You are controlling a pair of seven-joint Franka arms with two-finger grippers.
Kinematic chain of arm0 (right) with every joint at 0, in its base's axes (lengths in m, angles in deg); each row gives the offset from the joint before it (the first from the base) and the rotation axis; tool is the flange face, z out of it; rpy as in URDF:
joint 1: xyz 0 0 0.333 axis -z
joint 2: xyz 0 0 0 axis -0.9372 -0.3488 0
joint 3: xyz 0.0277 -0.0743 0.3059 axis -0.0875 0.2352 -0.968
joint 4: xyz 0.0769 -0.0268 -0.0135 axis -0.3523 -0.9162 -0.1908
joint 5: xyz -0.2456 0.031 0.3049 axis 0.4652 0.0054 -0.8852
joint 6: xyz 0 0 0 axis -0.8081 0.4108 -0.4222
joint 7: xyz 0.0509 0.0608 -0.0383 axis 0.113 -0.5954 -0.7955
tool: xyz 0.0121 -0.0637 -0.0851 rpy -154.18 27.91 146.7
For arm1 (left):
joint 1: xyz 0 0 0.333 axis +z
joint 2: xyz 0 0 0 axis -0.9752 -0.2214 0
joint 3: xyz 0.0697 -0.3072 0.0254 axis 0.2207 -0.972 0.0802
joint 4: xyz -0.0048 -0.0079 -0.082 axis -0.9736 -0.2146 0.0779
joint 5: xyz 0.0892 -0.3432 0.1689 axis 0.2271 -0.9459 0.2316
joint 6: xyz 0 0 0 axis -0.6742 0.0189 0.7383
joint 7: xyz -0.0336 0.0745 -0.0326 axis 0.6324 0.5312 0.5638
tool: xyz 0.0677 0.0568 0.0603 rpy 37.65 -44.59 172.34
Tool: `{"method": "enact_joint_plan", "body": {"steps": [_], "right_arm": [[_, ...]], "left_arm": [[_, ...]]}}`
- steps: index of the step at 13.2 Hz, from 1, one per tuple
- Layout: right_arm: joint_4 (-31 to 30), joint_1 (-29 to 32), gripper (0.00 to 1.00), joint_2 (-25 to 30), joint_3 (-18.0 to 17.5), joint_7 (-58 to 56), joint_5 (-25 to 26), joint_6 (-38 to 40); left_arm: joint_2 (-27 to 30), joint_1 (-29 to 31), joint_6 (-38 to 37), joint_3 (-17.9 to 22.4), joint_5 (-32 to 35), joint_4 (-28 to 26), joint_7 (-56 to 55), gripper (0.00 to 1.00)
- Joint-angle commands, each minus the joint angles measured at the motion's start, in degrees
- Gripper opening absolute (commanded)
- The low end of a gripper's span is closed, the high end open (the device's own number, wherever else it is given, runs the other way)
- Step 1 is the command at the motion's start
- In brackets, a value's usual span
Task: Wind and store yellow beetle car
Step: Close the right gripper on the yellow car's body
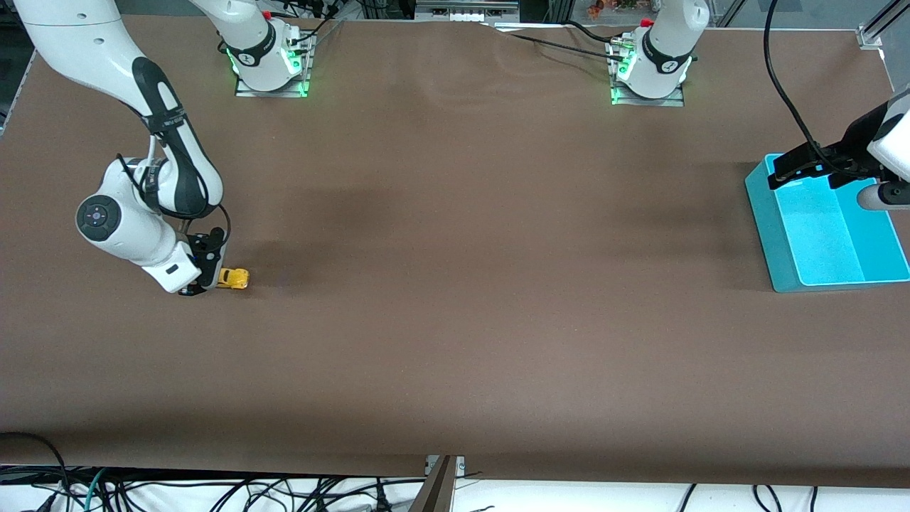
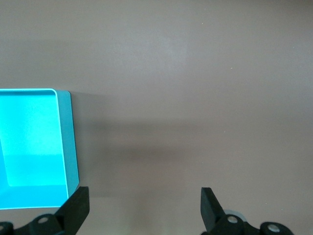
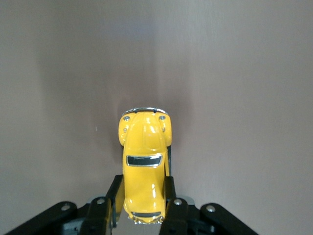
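The right gripper pinches the yellow beetle car on the table at the right arm's end — the winding step, likely a pull-back next — while the left gripper waits, spread, over the turquoise bin

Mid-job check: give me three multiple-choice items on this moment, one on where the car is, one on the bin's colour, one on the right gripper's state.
1. Where is the yellow beetle car?
A. in the bin
B. on the table at the right arm's end
C. under the left gripper

2. What colour is the bin?
A. turquoise
B. red
C. white

3. What is the right gripper doing?
A. open over the bin
B. shut on nothing
C. shut on the car

Answers: 1 B, the car sits by the right arm, apart from the bin. 2 A, its walls show turquoise. 3 C, its fingers clamp the car's sides; the left gripper hangs open beside the bin.
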State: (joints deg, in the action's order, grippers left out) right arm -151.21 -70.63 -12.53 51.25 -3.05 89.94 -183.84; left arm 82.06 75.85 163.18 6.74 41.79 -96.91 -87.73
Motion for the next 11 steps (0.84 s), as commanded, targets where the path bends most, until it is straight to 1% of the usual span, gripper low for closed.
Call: {"method": "enact_joint_plan", "body": {"steps": [1, 4, 6, 11], "right_arm": [[-1.47, 0.16, 0.22, 0.09, -1.68, -0.37, 0.31, -2.29], [-1.65, 0.25, 0.22, -1.93, -1.68, -1.5, 0.31, -5.1], [-1.65, 1.21, 0.22, -2.81, -1.33, -4.23, 0.22, -5.37], [-1.21, 7.88, 0.22, -4.48, -1.33, -12.39, 0.22, -7.21]], "left_arm": [[-0.53, 0.57, -1.38, -0.14, -1.23, 1.52, 0.33, 1.0], [-0.62, 0.57, -1.56, -0.14, -1.23, 1.52, 0.33, 1.0], [-0.62, 0.57, -1.65, -0.14, -1.14, 1.52, 0.33, 1.0], [-0.53, 0.57, -1.65, -0.14, -1.23, 1.61, 0.33, 1.0]]}}
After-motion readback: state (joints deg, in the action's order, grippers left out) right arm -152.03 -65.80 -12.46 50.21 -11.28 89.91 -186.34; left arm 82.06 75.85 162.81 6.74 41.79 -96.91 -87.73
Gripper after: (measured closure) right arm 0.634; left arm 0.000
